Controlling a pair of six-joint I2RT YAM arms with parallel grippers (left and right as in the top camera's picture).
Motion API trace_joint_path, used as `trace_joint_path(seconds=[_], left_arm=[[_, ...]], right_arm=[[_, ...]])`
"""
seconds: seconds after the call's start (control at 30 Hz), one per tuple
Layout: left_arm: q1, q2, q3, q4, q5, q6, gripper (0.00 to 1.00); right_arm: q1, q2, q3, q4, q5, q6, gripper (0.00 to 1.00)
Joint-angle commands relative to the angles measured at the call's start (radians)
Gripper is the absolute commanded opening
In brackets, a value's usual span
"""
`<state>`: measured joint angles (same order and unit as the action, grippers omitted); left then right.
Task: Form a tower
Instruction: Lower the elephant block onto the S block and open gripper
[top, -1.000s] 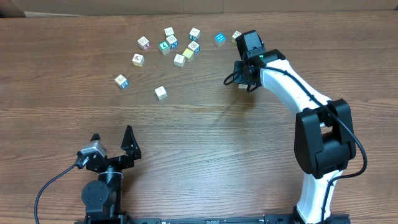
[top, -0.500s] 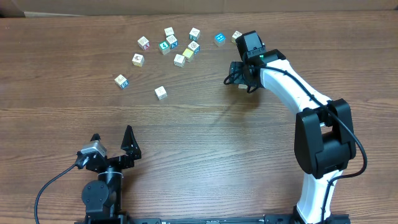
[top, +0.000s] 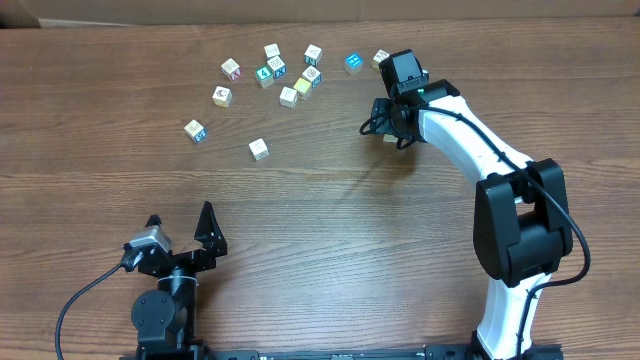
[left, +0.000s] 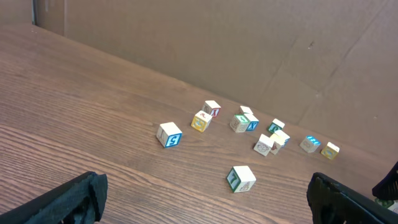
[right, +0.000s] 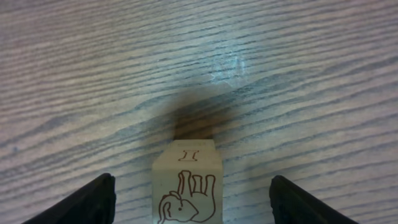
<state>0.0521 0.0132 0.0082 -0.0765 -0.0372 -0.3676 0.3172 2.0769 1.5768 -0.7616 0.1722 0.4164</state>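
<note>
A pale wooden cube (right: 186, 183), printed with an elephant and the letter I, stands on the table between my right gripper's fingers. My right gripper (right: 189, 199) is open, with a gap to the cube on each side. In the overhead view that gripper (top: 388, 128) points down at the back right of the table and mostly hides the cube. No stacked tower shows in any view. My left gripper (top: 180, 218) rests open near the front left, nothing between its fingers (left: 68, 202).
Several loose picture cubes (top: 280, 70) lie scattered at the back of the table. One green-edged cube (left: 240, 178) and a blue-lettered one (left: 169, 134) lie nearest the left gripper. A cardboard wall (left: 249, 50) closes off the far edge.
The right gripper's jaws have spread apart from the pale cube. The arm itself has barely shifted, and the left arm has not moved.
</note>
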Motion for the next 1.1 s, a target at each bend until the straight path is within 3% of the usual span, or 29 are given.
trace_joint_path(seconds=[0.0,1.07], left_arm=[[-0.003,-0.008,-0.003,0.002,0.005,-0.006,1.00],[-0.003,-0.008,-0.003,0.002,0.005,-0.006,1.00]], right_arm=[[0.002,0.011,-0.007,0.005,0.007,0.003,0.74],[0.003,0.099,-0.007,0.048,0.007,-0.001,0.61]])
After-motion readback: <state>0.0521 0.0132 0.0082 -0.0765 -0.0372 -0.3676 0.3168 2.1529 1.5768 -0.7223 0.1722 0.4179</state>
